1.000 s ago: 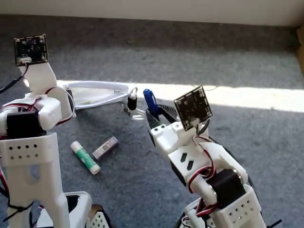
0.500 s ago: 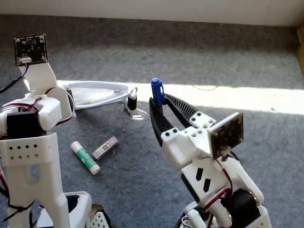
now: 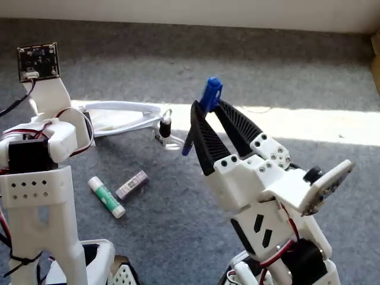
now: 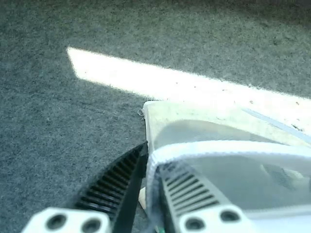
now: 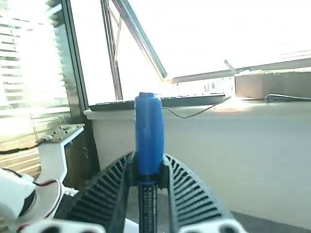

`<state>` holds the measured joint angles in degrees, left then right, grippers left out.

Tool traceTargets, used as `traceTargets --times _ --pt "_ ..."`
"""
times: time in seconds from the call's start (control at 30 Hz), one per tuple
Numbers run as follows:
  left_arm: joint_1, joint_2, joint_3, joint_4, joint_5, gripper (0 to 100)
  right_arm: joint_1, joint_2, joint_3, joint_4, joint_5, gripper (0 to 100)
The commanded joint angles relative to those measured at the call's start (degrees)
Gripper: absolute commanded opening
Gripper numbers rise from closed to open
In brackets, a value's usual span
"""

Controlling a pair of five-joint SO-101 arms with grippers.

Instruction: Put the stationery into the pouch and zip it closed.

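1. The right gripper (image 3: 209, 111) is closed tight on a blue plastic pen with a fat cap (image 3: 210, 92). The pen sits between the two black ribbed fingers with its cap up. It is high in the air above the grey fuzzy desk (image 3: 309, 71).
2. The left gripper (image 4: 152, 158) is pinched shut on the white rim of the see-through plastic pouch (image 3: 119, 120). The pouch lies on the desk next to the bright strip of sunlight. Its mouth looks open.
3. Two more things lie on the desk near the left arm's base. One is a white glue stick with a green label (image 3: 107, 197). The other is a small pinkish-grey block (image 3: 132, 184), maybe an eraser. They lie just beside each other.
4. I think the step now is carrying the pen to the pouch. The pen is not inside yet, and it is off to one side of the pouch.
5. Next, the right arm needs to swing over to the pouch and tip the pen down toward the open mouth. Then it should go low and let go. The left gripper should keep hold of the rim so the mouth does not flop shut.
6. The glue stick and the block are not in the pouch yet, and the zip is not closed yet.
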<state>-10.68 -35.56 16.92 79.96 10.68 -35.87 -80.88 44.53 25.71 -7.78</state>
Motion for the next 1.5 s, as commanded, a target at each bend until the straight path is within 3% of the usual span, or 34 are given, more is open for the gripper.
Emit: traceTargets --times 0.0,0.4,0.6,0.97,1.47 --pt "1.3 -0.3 0.0 -0.7 0.7 1 -0.5 0.1 -0.3 -5.7 -1.1 0.5" --pt "1.3 -0.3 0.2 -0.7 0.7 1 -0.5 0.1 15.0 -34.0 -1.0 0.5" --pt "1.3 -0.3 0.1 -0.7 0.7 1 -1.1 2.3 17.1 -39.0 -1.1 0.5" --pt "1.2 -0.3 0.2 -0.6 0.7 1 -8.0 24.5 10.5 -49.5 -0.7 0.5" --pt "1.2 -0.3 0.2 -0.4 0.6 1 -8.0 35.0 10.5 -64.4 -0.7 0.5"
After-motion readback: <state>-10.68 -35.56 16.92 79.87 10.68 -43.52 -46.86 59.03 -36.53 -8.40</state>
